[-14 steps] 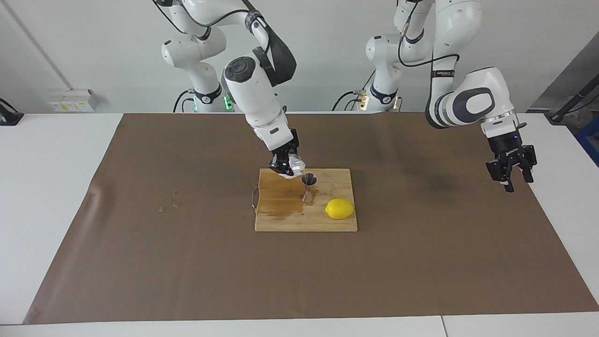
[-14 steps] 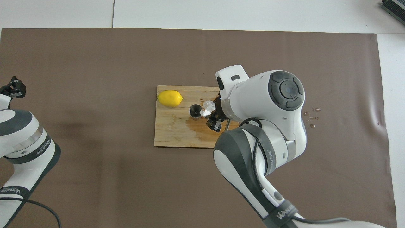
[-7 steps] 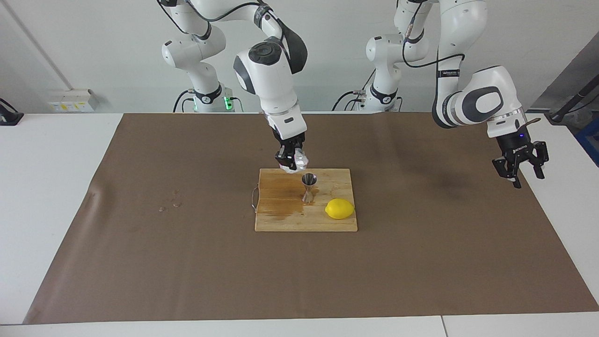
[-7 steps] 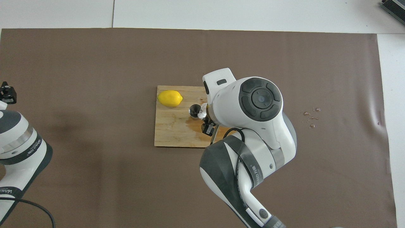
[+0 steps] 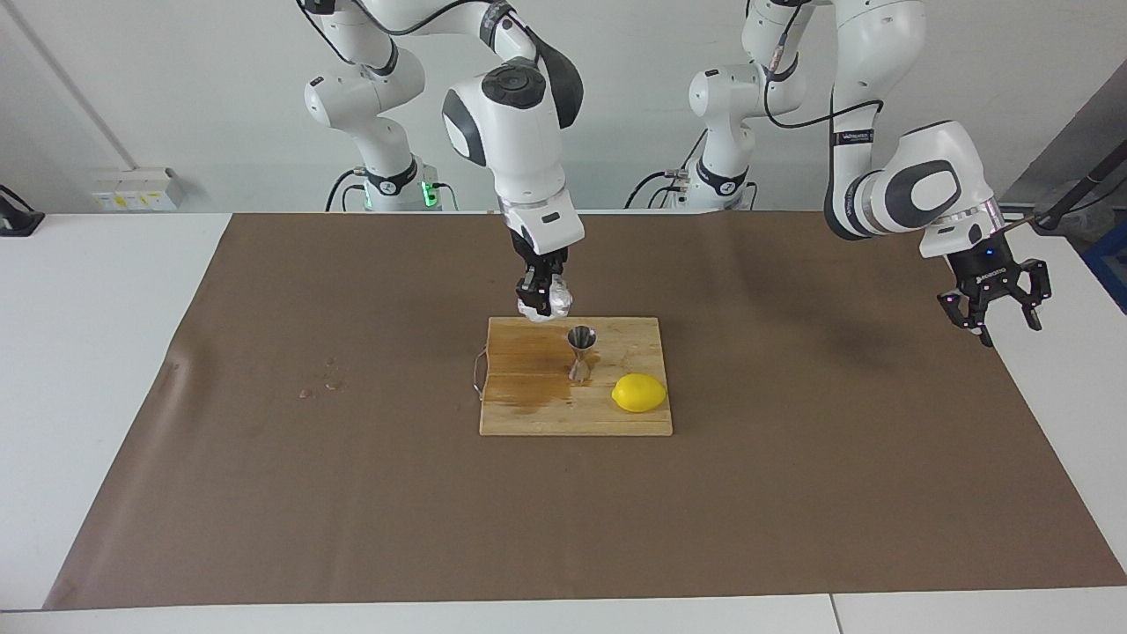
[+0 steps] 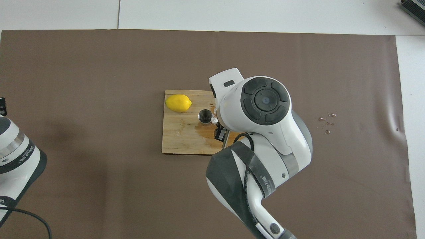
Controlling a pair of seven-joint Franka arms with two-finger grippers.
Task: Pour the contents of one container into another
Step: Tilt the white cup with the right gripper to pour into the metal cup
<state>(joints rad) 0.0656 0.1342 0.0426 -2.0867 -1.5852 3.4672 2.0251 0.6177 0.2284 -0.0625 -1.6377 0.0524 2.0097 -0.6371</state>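
The right gripper [image 5: 544,298], clamped on the cup [image 5: 556,302], is holding it tilted above the board [image 5: 616,414] beside the jigger [image 5: 580,352] (pour likely still going on), while the left gripper [image 5: 995,304], seemingly part-open, has drifted past the tabletop's brown mat.

Two white arms, dark grey joint caps and bands; black cables along upper links; black grippers; green light at right arm's base.

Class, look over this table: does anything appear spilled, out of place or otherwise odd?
Yes. A dark wet stain spreads over the wooden board beside the jigger, and droplets sit on the brown mat.
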